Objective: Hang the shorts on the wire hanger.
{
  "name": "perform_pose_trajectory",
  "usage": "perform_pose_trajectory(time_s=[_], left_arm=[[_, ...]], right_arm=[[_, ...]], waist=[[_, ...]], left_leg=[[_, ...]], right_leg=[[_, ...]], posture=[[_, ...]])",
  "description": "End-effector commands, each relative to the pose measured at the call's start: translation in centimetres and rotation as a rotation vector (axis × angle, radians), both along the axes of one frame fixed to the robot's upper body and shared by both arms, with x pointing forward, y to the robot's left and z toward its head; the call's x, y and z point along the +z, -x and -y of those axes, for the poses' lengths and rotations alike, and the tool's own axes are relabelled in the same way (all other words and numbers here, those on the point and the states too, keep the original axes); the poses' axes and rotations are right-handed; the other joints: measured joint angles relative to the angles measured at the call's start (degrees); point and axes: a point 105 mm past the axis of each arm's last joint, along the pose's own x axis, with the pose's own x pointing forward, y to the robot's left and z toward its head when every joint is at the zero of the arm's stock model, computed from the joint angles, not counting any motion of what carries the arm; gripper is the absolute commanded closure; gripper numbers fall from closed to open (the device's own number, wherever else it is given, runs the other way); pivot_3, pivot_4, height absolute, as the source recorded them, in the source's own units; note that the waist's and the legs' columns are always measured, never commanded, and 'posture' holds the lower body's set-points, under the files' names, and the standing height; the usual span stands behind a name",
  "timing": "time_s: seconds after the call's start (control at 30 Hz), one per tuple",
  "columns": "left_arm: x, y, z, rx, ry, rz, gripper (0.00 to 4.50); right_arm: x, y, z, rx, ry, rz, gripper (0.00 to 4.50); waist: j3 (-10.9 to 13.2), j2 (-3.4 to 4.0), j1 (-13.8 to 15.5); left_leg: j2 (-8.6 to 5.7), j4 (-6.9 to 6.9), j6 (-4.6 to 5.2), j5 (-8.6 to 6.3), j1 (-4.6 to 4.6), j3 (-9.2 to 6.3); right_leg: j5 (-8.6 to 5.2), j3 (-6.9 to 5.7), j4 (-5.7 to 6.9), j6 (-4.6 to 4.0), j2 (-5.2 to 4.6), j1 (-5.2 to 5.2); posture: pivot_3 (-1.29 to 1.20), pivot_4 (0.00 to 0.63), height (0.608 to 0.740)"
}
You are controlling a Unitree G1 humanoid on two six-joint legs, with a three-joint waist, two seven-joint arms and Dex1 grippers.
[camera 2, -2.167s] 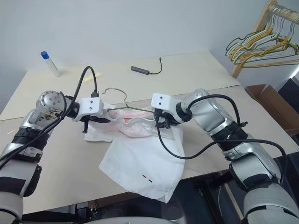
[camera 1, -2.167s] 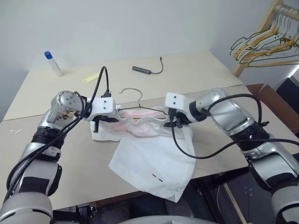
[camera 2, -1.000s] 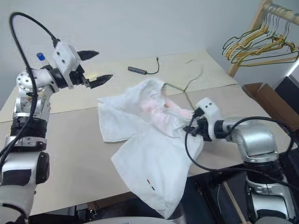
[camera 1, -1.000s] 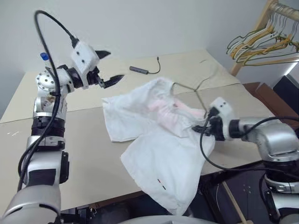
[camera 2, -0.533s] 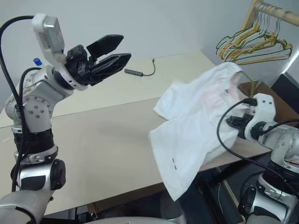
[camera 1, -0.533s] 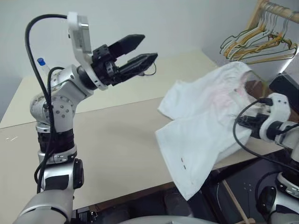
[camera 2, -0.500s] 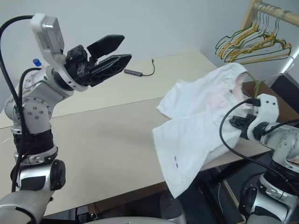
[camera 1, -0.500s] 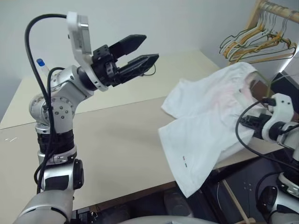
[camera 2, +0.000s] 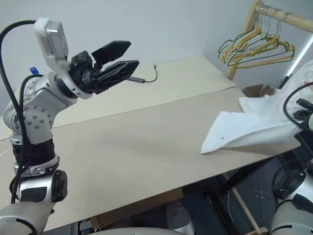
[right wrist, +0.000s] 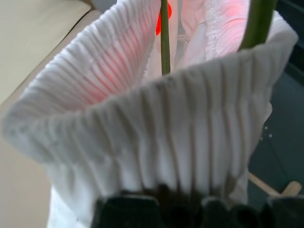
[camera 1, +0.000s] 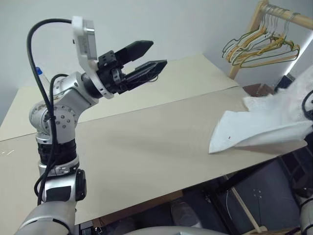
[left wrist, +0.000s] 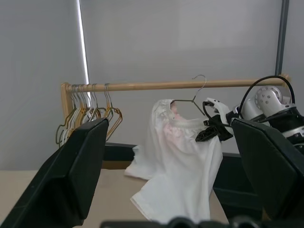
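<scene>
The left gripper (camera 1: 146, 59) hangs high over the far left of the long beige table (camera 1: 146, 142), its two black fingers (camera 1: 134, 48) spread wide with nothing between them, pointing right across the tabletop. Out at the table's right end, the white thin fabric shorts (camera 1: 266, 125) are lifted, one leg trailing down so its lower part lies on the table edge while the rest rises off to the right. From the left wrist camera, the shorts (left wrist: 183, 166) drape from the thin olive-grey wire hanger (left wrist: 192, 97), whose curved hook stands up in front of a wooden clothes rail (left wrist: 166, 86). The right gripper (left wrist: 209, 134) is clamped on the gathered waistband beside the hanger's wire, jaws pressed nearly together on the cloth. The right wrist camera looks straight into that ribbed waistband, pinkish inside, with a green-grey wire running down through the opening. At the rail's left end hangs a bunch of green, yellow and white hangers (camera 1: 257, 46).
</scene>
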Motion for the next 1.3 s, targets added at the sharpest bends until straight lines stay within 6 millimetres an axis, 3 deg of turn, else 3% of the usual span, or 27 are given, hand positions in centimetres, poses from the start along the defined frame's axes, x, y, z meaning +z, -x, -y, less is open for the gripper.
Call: perform_pose_trajectory(time_s=[0.03,0.27,0.4,0.53,0.83,0.87,0.97,1.13,1.3], left_arm=[[0.7,0.5,-0.1,0.014,-0.011,0.056,0.03],[0.5,0.6,-0.4,0.027,-0.018,0.059,0.03],[0.4,0.6,-0.4,0.029,-0.022,0.061,0.03],[0.3,0.7,-0.4,0.025,-0.028,0.068,0.0],[0.5,0.6,-0.3,0.021,-0.044,0.076,0.0],[0.5,0.6,-0.3,0.02,-0.046,0.078,0.0],[0.5,0.5,-0.2,0.019,-0.05,0.083,0.0],[0.7,0.4,-0.2,0.014,-0.057,0.091,0.0],[0.9,0.2,-0.2,0.013,-0.065,0.099,0.0]], right_arm=[[1.7,0.5,2.7,-0.122,0.019,0.062,4.41],[1.4,0.8,4.7,-0.196,-0.018,0.081,4.41],[0.2,0.6,4.8,-0.194,-0.026,0.049,4.41],[-0.5,0.2,4.0,-0.155,0.048,0.012,3.28],[0.6,0.6,4.1,-0.187,0.288,-0.002,0.17],[0.7,0.7,4.2,-0.198,0.355,-0.01,0.01],[1.4,1.2,4.5,-0.264,0.579,-0.014,0.01],[3.8,2.4,3.8,-0.439,0.943,0.133,0.01],[5.7,2.7,0.3,-0.459,1.171,0.36,0.01]], waist=[[0.0,0.01,0.1],[0.1,-0.01,0.1],[0.1,-0.04,0.1],[0.1,-0.05,0.1],[0.1,-0.01,0.3],[0.1,-0.02,0.3],[0.1,-0.02,0.3],[0.1,0.02,0.2],[0.1,0.04,0.0]], left_leg=[[0.0,0.0,0.01,-0.01,-0.02,0.0],[0.0,-0.04,0.05,-0.03,-0.04,0.06],[0.0,-0.04,0.05,-0.03,-0.03,0.09],[0.0,-0.04,0.05,-0.04,-0.05,0.1],[0.01,-0.04,0.05,-0.04,-0.03,0.05],[0.01,-0.03,0.05,-0.04,-0.04,0.04],[0.02,-0.02,0.04,-0.04,-0.05,0.03],[0.02,0.0,0.02,-0.06,-0.04,0.05],[0.02,-0.01,0.0,-0.07,-0.02,0.04]], right_leg=[[0.0,0.0,-0.01,0.0,0.0,0.0],[0.0,-0.01,-0.15,0.01,-0.01,0.07],[-0.04,-0.01,-0.18,0.08,-0.01,0.12],[-0.13,-0.01,-0.22,0.25,-0.01,0.15],[-0.12,-0.01,-0.22,0.32,-0.01,0.15],[-0.12,-0.03,-0.23,0.31,-0.01,0.14],[-0.11,-0.03,-0.24,0.33,-0.01,0.13],[-0.13,0.04,-0.19,0.42,-0.03,0.09],[-0.12,0.06,-0.18,0.42,-0.02,0.07]], posture=[[-0.29,0.0,0.74],[-0.29,0.0,0.74],[-0.29,0.0,0.74],[-0.28,0.0,0.74],[-0.29,0.0,0.74],[-0.29,0.0,0.74],[-0.29,0.0,0.74],[-0.3,0.0,0.74],[-0.31,0.0,0.74]])
